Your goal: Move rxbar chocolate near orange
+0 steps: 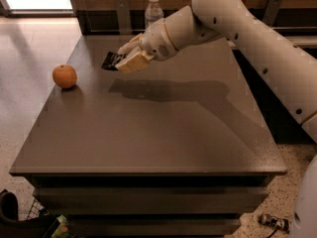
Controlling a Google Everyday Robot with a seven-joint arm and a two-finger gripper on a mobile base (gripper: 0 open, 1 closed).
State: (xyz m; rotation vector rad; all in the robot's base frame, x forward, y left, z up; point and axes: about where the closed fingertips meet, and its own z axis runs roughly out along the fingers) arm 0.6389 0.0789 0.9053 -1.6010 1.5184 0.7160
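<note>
Black flat rxbar chocolate (111,61), pinched in cream fingers (132,62) above matte grey table (148,133), round orange (64,76) well apart

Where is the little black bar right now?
In the camera view, the rxbar chocolate sits in the gripper above the table, between the orange and the bottle.

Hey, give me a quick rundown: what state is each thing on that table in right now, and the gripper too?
rxbar chocolate: held in the gripper, lifted off the table, right of the orange and apart from it.
orange: resting on the table near its left edge, nothing touching it.
gripper: above the table's far left part, jaws shut on the rxbar chocolate.
water bottle: upright, cap on, at the table's far edge.
</note>
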